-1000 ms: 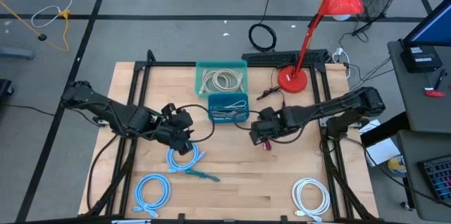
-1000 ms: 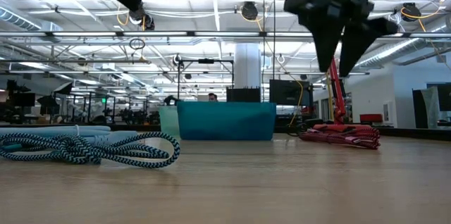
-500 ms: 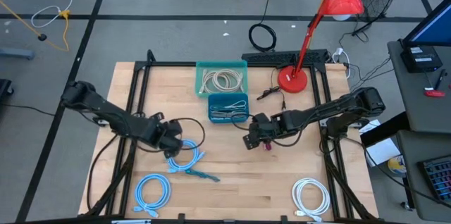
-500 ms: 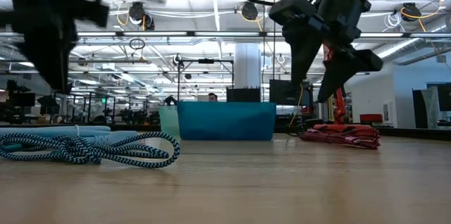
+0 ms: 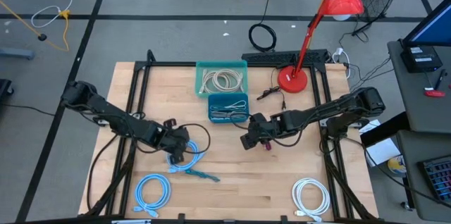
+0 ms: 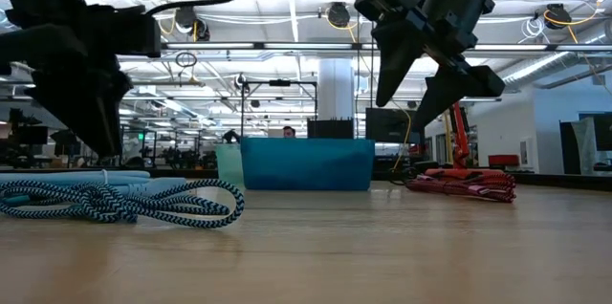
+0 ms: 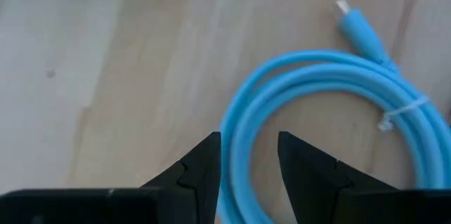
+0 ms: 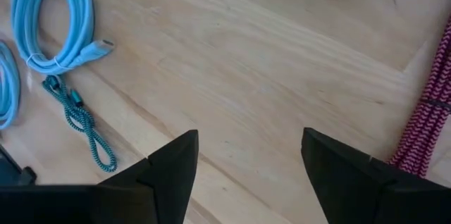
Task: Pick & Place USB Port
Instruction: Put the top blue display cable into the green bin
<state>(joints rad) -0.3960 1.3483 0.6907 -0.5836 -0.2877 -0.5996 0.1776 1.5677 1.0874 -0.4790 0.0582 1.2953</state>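
A light blue coiled cable (image 5: 187,158) lies flat on the wooden table, left of the middle. My left gripper (image 5: 180,145) hangs just above its far side, open. In the left wrist view its fingers (image 7: 201,171) straddle a strand of the coil (image 7: 310,69) without touching it. A teal braided cable (image 5: 202,175) lies beside the coil, toward the near edge. My right gripper (image 5: 245,141) is open and empty above the middle of the table (image 6: 402,113). A red braided cable (image 5: 268,146) lies on the table just to its right.
Two teal bins (image 5: 222,65) with coiled cables stand at the far middle. Another blue coil (image 5: 151,190) lies near left and a white coil (image 5: 310,196) near right. A red desk lamp (image 5: 290,78) stands at the far right. Bare wood (image 8: 282,62) lies under my right gripper.
My left gripper has gone from beside the bins toward the near edge and down, and now hangs over the light blue coil. My right gripper has gone a little toward the table's left, has tipped, and its fingers stand wider apart.
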